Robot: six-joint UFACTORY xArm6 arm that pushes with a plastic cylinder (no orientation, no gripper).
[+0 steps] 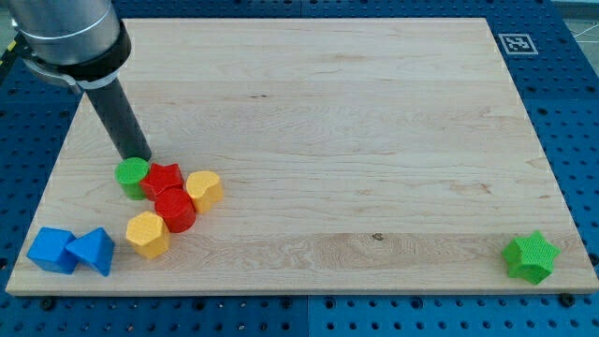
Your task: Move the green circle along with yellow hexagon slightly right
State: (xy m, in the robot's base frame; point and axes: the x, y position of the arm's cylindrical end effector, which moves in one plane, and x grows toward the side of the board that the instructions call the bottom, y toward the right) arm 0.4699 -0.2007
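The green circle [132, 176] lies at the view's left, touching a red star [164, 178] on its right. The yellow hexagon [147, 234] lies below them, touching a red circle-like block [175, 209]. My tip [138, 155] is at the end of the dark rod, right at the green circle's upper edge, seemingly touching it. The yellow hexagon is well below my tip.
A yellow heart-like block [204, 189] sits right of the red star. Two blue blocks [51, 249] [93, 251] lie at the bottom left corner. A green star [531, 257] lies at the bottom right. The wooden board [374, 112] ends close to the blue blocks.
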